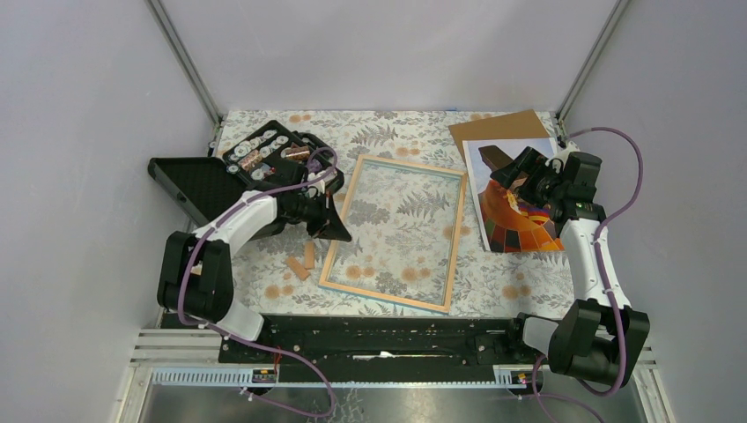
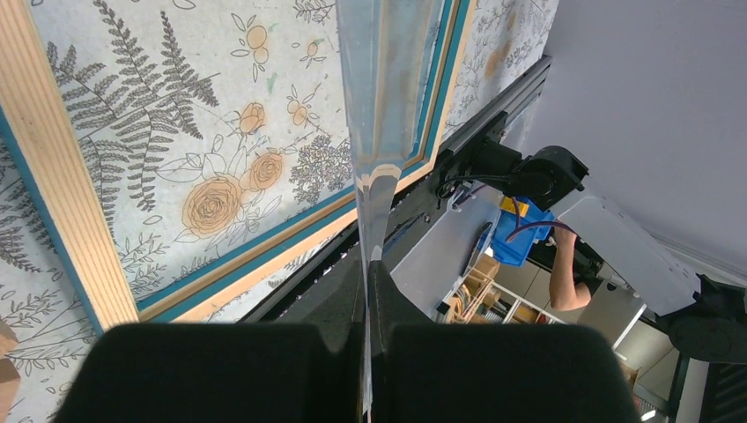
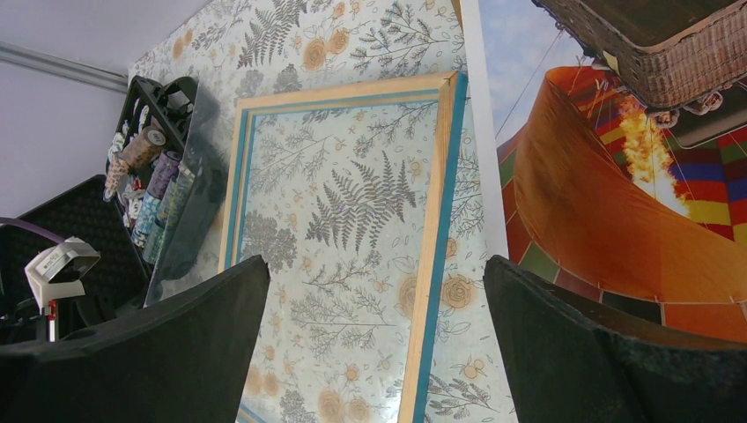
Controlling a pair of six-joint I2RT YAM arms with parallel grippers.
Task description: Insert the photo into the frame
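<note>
The frame [image 1: 401,231] lies flat mid-table with its light wood rim up; a blue edge shows along the rim [image 2: 53,176] [image 3: 432,220]. The photo [image 1: 520,198], an orange-red balloon print [image 3: 617,176], lies face up to the right of the frame. My left gripper [image 1: 330,220] [image 2: 370,273] is by the frame's left side, shut on the edge of a thin clear sheet [image 2: 388,88] that stands up from the jaws. My right gripper [image 1: 515,181] [image 3: 374,308] hovers open over the photo's left edge, nothing between its fingers.
A brown backing board [image 1: 498,129] lies behind the photo at the back right. A black case of small parts [image 1: 269,154] with its lid [image 1: 189,185] open sits at the back left. Small wooden pieces [image 1: 302,260] lie left of the frame.
</note>
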